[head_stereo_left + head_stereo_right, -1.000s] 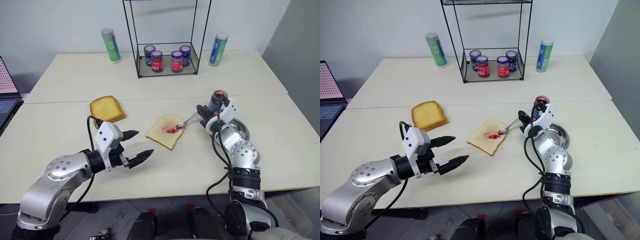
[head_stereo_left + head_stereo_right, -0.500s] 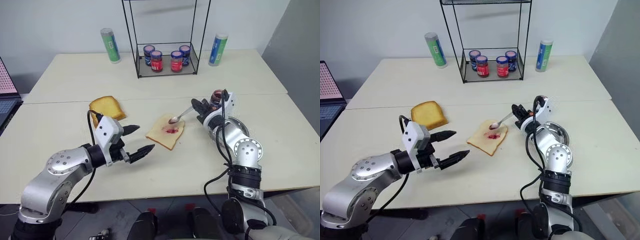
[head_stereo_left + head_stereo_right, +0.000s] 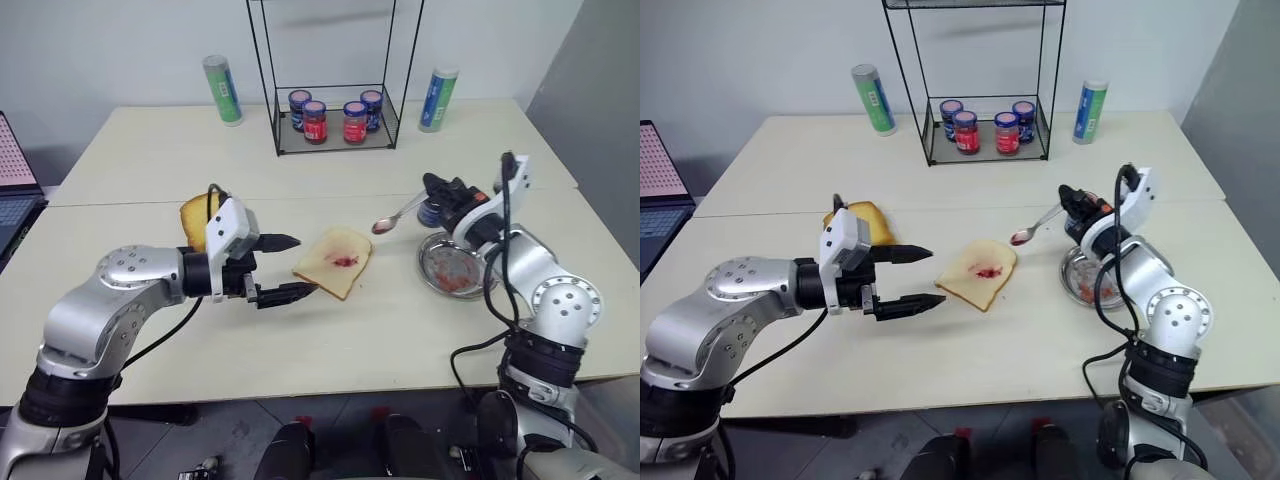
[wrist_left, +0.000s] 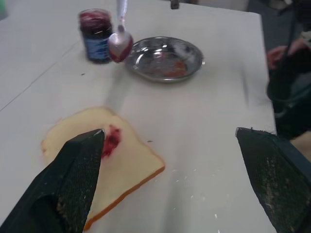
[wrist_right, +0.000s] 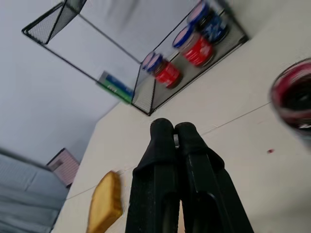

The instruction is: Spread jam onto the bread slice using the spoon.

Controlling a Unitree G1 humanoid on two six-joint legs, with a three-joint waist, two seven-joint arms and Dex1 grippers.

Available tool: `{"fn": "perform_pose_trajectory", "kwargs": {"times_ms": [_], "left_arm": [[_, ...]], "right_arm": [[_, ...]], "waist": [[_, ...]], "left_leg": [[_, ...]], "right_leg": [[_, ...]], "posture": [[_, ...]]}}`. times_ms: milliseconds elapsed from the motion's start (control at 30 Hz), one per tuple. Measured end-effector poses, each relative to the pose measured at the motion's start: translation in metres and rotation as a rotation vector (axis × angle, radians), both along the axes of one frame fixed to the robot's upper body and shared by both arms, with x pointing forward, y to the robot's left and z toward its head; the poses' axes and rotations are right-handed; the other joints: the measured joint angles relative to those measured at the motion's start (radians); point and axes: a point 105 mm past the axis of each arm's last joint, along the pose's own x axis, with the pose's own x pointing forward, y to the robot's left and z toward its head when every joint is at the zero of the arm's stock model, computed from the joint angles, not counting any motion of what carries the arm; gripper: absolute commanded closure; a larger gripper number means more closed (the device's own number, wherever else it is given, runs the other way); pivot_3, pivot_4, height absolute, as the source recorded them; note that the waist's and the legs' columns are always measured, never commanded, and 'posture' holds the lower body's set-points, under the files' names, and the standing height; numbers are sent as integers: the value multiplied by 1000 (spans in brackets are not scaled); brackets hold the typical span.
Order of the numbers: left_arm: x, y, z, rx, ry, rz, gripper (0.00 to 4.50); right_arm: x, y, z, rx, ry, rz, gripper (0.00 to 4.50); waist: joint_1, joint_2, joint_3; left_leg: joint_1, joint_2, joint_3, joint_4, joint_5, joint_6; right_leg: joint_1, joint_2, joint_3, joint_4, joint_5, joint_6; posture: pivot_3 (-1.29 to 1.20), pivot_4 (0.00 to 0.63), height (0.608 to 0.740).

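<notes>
The bread slice (image 3: 333,266) lies flat in the middle of the table with a small smear of jam (image 3: 345,261) on it. My right gripper (image 3: 433,184) is shut on the handle of the spoon (image 3: 396,216), held in the air to the right of the bread and clear of it; its bowl (image 4: 120,45) carries a reddish film. Just left of the bread, my left gripper (image 3: 296,267) hovers open, one fingertip (image 3: 308,290) close to the slice's near edge. Nothing lies between its fingers (image 4: 73,179).
A round steel dish (image 3: 455,270) smeared with red sits right of the bread, an open jam jar (image 4: 95,35) behind it. A thick toasted slice (image 3: 194,216) lies behind my left wrist. At the back stand a wire rack (image 3: 330,120) of jars and two tubes (image 3: 222,90). A laptop (image 3: 12,185) lies far left.
My right gripper has lifted the spoon off the bread and carried it up and to the right, uncovering the dish. My left gripper has risen and moved right, closer to the bread.
</notes>
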Motion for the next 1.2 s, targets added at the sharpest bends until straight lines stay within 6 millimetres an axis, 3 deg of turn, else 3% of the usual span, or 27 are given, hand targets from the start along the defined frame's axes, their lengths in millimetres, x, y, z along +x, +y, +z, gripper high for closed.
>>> {"fn": "perform_pose_trajectory", "kwargs": {"times_ms": [67,233,433,667,767,933,1200], "left_arm": [[9,-21,-1,-7,-13,-65,0],[24,-43,-14,26,-48,-114,0],[25,-67,-24,0,-39,-175,0],[26,-74,-22,-10,-58,-185,0],[26,-75,-21,-14,-63,-187,0],[29,-73,-18,-24,-73,-162,0],[32,-69,-16,-40,-79,-127,0]], "right_arm": [[-13,-31,-13,-41,26,-111,4420],[-27,-69,-43,-50,94,-250,4420],[-22,-89,-62,-30,87,-307,4420],[-7,-100,-82,-57,82,-313,4420],[-1,-102,-81,-90,65,-314,3929],[2,-102,-97,-139,109,-304,2898],[0,-107,-98,-316,94,-284,1074]], "waist": [[11,0,0],[0,0,0],[-3,0,0],[-2,0,0],[-2,0,0],[-1,0,0],[0,0,0]], "left_leg": [[-1,-1,0,0,0,0],[0,-1,2,0,0,0],[0,-1,2,0,0,0],[0,-1,2,1,0,0],[0,-1,2,1,0,0],[0,-1,1,1,0,0],[0,-1,1,1,0,0]], "right_leg": [[1,0,-1,-1,0,0],[0,1,2,0,0,0],[0,1,2,0,0,0],[0,0,2,0,0,0],[1,1,2,0,0,0],[1,0,2,0,0,0],[1,0,1,1,0,0]], "posture": [[0,150,740],[0,150,740],[0,150,740],[0,150,740],[0,150,740],[0,150,740],[0,150,740]]}}
